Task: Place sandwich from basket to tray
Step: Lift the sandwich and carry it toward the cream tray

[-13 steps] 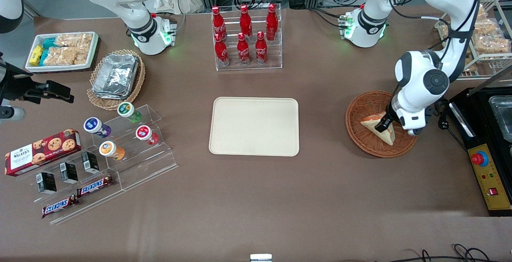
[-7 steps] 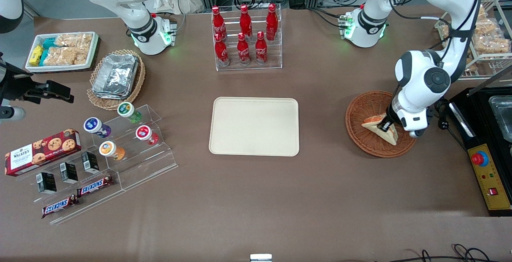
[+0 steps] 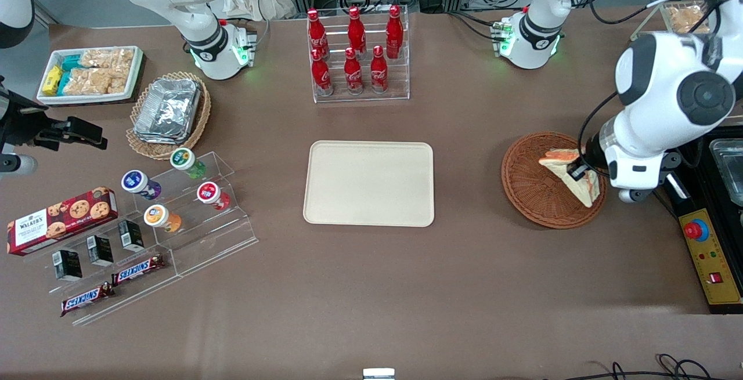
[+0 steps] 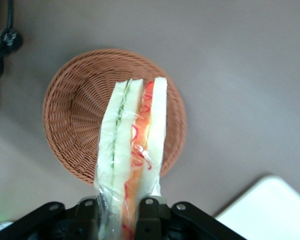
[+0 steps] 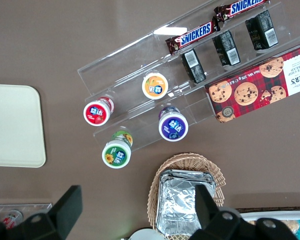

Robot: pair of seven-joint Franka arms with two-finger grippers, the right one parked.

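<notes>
While a brown table (image 3: 371,275) carries the scene, with cables at its edge farthest from the front camera, my gripper (image 3: 577,172) is clamped on the sandwich (image 3: 572,180), held above the basket (image 3: 531,185). Its long axis runs from my fingers (image 4: 149,212) outward over the wicker, cut edge facing the wrist camera. Well apart lies the tray (image 3: 368,183).
</notes>
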